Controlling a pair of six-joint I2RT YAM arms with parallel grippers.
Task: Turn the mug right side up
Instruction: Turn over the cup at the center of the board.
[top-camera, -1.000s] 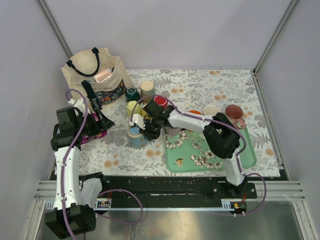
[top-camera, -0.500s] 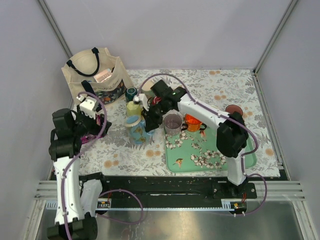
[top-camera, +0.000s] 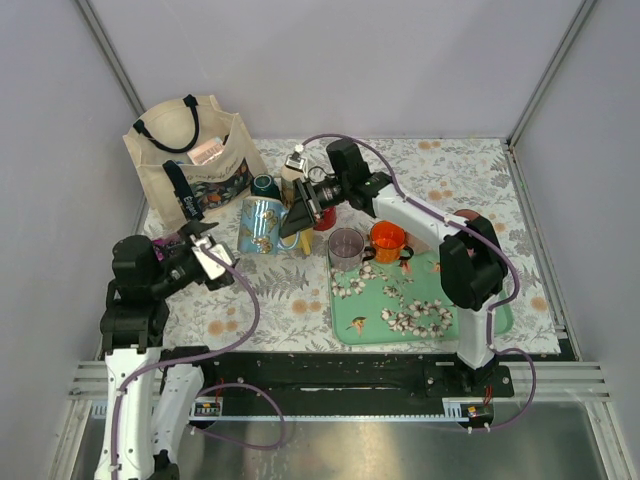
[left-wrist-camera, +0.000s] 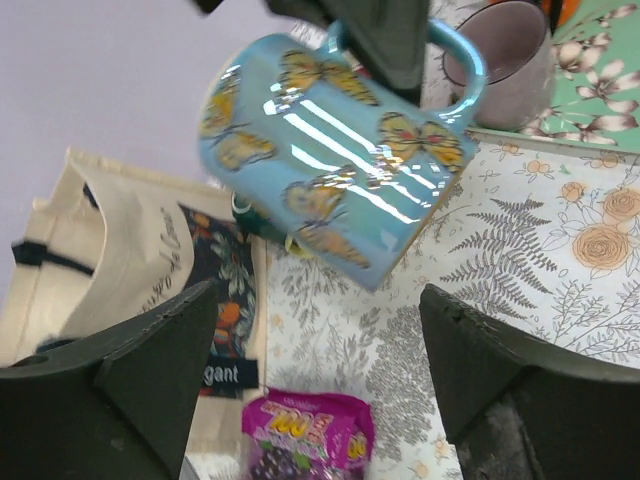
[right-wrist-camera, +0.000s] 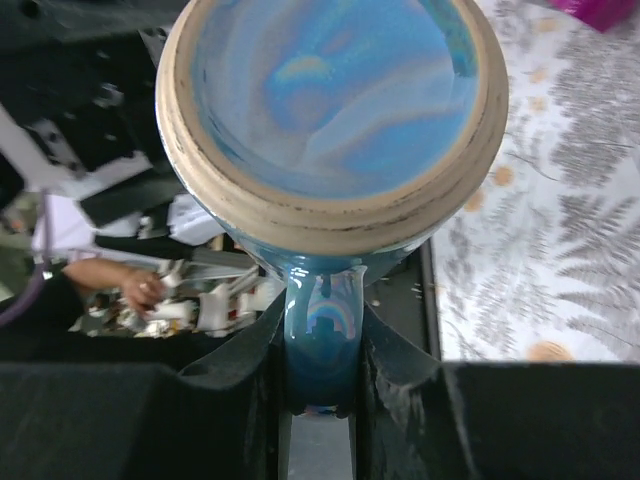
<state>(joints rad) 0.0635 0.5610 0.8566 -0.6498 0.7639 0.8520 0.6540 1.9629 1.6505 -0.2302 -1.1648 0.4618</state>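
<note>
Now, mug: blue butterfly mug (top-camera: 262, 225) airborne over the table (top-camera: 300, 290), tipped sideways.
Right gripper (right-wrist-camera: 320, 345): clamped on its handle.
Left gripper (left-wrist-camera: 320, 345): gaping, empty.
Remaining: probably finish turning, set down upright.

White letters "gant" show on the dark band of the tote bag (left-wrist-camera: 130, 255). The cursive beside it is too blurred to read. Below the bag, the yellow lettering on the purple packet (left-wrist-camera: 303, 437) is also unreadable.

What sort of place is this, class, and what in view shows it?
Probably a robot lab cell dressed as a kitchen table. Plain grey walls enclose two robot arms bolted to a black base rail; a floral cloth holds mugs, a green tray and a tote bag.
</note>
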